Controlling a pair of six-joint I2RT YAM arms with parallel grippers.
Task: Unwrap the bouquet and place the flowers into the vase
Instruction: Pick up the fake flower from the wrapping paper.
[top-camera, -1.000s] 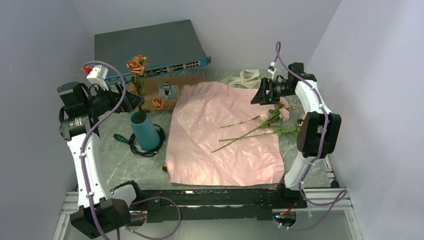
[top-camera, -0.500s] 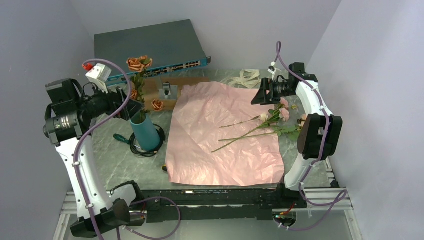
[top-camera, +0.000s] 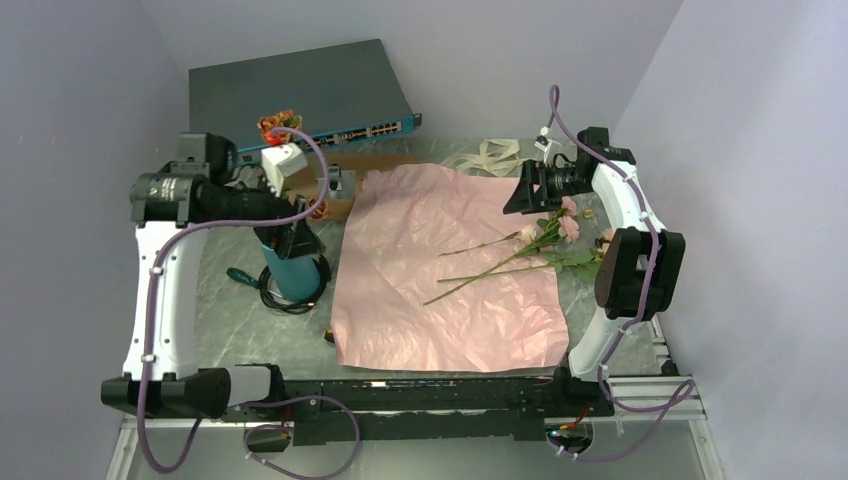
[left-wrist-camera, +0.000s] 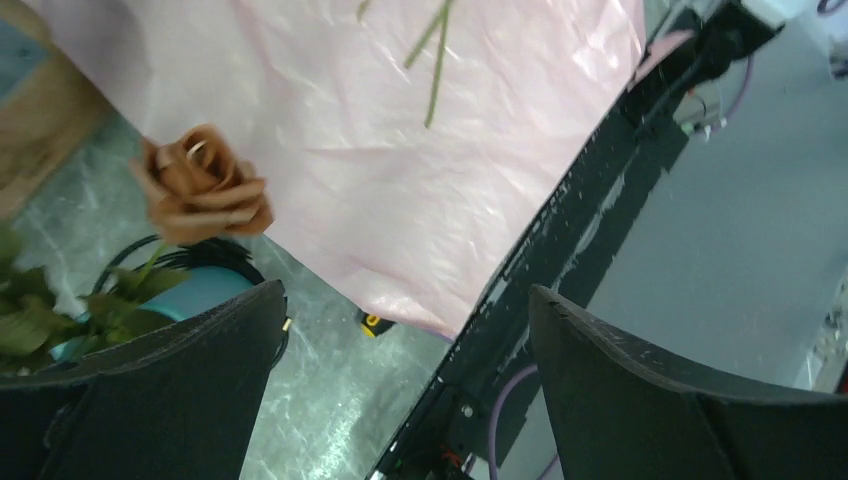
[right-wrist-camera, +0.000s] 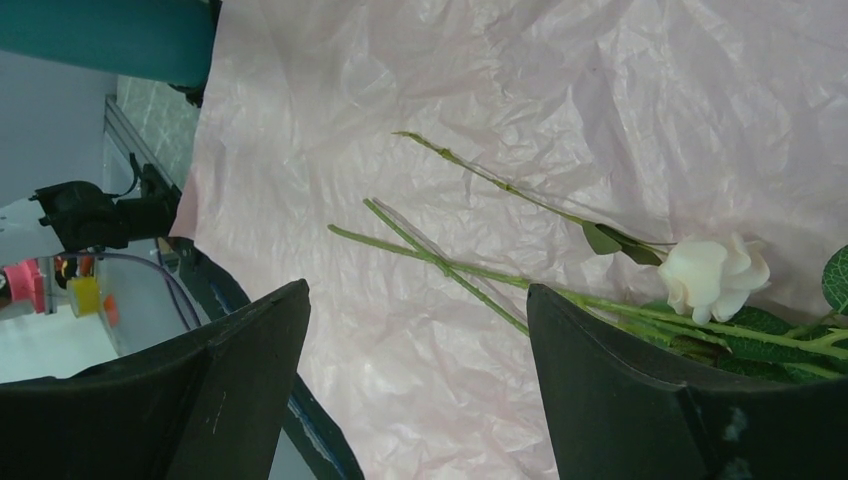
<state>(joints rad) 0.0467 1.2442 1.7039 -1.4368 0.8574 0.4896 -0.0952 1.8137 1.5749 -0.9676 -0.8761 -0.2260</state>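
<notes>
The bouquet is unwrapped: its pink paper (top-camera: 450, 270) lies flat on the table. Pink and cream flowers (top-camera: 548, 240) lie on the paper's right part, stems pointing left. A cream rose (right-wrist-camera: 715, 275) and green stems (right-wrist-camera: 450, 265) show in the right wrist view. The teal vase (top-camera: 298, 272) stands left of the paper with rust-brown roses (top-camera: 277, 122) in it. One rust rose (left-wrist-camera: 203, 195) shows above the vase (left-wrist-camera: 195, 295) in the left wrist view. My left gripper (top-camera: 293, 238) hangs open and empty just above the vase. My right gripper (top-camera: 517, 192) hovers open and empty over the paper, next to the lying flowers.
A black cable coil (top-camera: 285, 298) rings the vase's foot. A grey network switch (top-camera: 300, 90) lies at the back, with a brown board (top-camera: 345, 205) in front of it. The cream ribbon (top-camera: 490, 155) lies at the back. A small yellow-black item (left-wrist-camera: 372, 322) sits by the paper's near corner.
My left arm has swung right, from left of the vase to above it, still open. The right arm, paper and lying flowers have not moved.
</notes>
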